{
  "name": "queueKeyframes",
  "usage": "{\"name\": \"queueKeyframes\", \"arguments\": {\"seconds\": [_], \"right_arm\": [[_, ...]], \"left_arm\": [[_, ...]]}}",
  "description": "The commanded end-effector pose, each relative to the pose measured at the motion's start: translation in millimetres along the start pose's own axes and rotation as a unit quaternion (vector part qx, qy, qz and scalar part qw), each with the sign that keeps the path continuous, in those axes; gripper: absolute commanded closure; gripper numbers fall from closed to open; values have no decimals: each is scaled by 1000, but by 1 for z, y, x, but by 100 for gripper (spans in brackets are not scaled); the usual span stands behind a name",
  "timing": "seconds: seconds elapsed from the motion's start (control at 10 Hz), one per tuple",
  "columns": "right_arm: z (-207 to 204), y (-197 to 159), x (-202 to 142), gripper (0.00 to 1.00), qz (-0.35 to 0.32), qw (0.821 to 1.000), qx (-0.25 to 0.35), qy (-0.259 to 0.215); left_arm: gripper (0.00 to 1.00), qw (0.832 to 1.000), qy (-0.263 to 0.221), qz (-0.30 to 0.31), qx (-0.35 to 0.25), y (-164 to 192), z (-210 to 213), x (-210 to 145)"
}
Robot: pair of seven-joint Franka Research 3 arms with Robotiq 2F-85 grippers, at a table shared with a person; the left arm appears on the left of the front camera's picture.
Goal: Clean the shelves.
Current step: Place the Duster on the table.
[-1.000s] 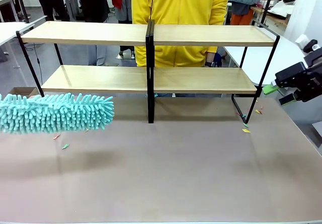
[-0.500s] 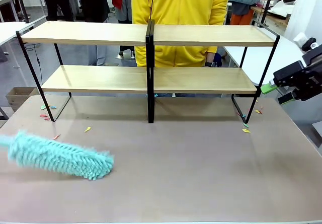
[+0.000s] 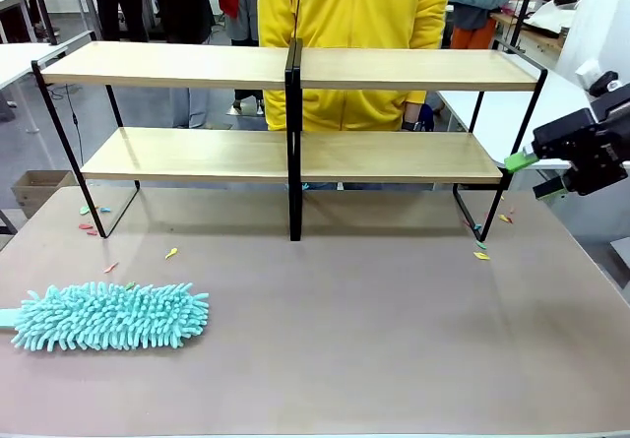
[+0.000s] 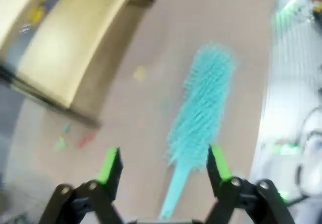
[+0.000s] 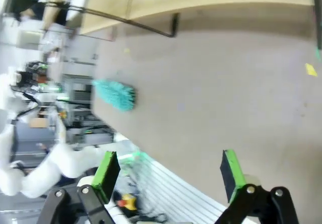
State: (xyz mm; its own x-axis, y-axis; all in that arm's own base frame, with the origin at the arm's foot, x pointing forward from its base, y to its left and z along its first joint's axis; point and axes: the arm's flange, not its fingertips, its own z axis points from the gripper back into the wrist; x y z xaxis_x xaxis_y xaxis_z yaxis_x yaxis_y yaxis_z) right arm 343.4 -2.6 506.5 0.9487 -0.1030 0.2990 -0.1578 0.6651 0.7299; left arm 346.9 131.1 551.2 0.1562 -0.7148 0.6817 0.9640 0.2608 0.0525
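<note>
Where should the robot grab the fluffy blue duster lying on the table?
Probably by the thin bare handle of the duster, not the fluffy head, which would squash. The duster lies flat, handle toward the table's left edge, so the open left tool, already above it, looks best coming straight down with one finger on each side.

left claw (image 4: 163, 166) spread, right claw (image 5: 171, 176) spread

Teal duster (image 3: 108, 316) flat before the shelves (image 3: 292, 113)
</note>
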Motion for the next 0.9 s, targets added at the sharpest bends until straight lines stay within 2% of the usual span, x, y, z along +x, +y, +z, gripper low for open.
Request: {"name": "queueKeyframes", "arguments": {"seconds": [0.0,0.1,0.2,0.3,0.4,0.5,0.6,0.8], "right_arm": [[12,4,9,0,-75,987,141,14],[17,3,10,0,-108,980,165,17],[18,-3,12,0,-127,980,156,4],[19,-7,11,0,-128,979,158,-2],[18,4,3,0,-87,984,158,13],[18,4,3,0,-87,984,158,13],[18,4,3,0,-87,984,158,13],[18,4,3,0,-87,984,158,13]], "left_arm": [[0,972,-175,85,-134,-11,-22,14],[0,945,-249,142,-157,-14,-35,25],[0,928,-267,196,-172,-13,-48,31],[0,903,-257,272,-208,-13,-61,34],[0,871,-235,341,-265,-11,-71,31],[0,862,-176,380,-285,-9,-79,27],[0,923,-235,205,-224,-16,-72,29],[0,923,-235,205,-224,-16,-72,29]]}}
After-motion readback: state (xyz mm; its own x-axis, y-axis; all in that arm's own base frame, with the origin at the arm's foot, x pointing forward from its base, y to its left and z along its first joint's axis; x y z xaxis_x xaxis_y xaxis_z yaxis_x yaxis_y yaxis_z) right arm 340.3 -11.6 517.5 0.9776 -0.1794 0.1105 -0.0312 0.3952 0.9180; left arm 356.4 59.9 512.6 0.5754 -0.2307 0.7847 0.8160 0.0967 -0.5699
